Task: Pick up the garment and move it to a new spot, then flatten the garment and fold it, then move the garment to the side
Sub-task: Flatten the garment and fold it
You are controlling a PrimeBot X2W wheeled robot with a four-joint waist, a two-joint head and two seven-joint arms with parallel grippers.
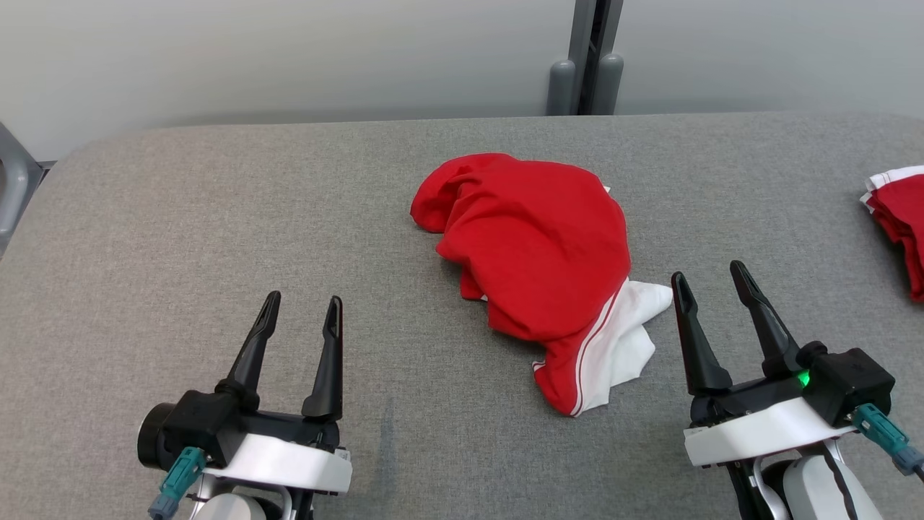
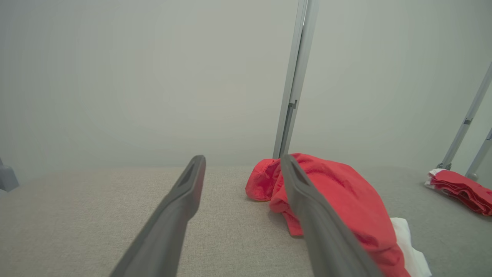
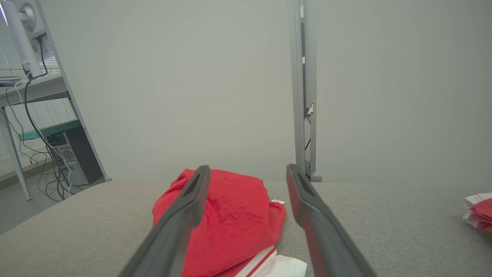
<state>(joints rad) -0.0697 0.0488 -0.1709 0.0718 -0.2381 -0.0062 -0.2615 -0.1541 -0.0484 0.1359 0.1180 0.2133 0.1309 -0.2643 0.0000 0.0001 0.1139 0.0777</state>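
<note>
Left end effector (image 1: 303, 300): fingers spread wide with nothing between them, over bare cloth at the near left.
Right end effector (image 1: 708, 273): fingers spread wide and empty, at the near right, just beside the garment's white corner.
Garment (image 1: 534, 238): red with a white panel and striped trim, crumpled in a heap mid-counter, between the two end effectors and nearer the right one.
Counter (image 1: 216, 217): covered in grey fabric.
Folded pile (image 1: 902, 217): red and white cloth at the right edge, well apart from the garment.
Post (image 1: 585, 58): grey upright behind the far edge, against a pale wall.
</note>
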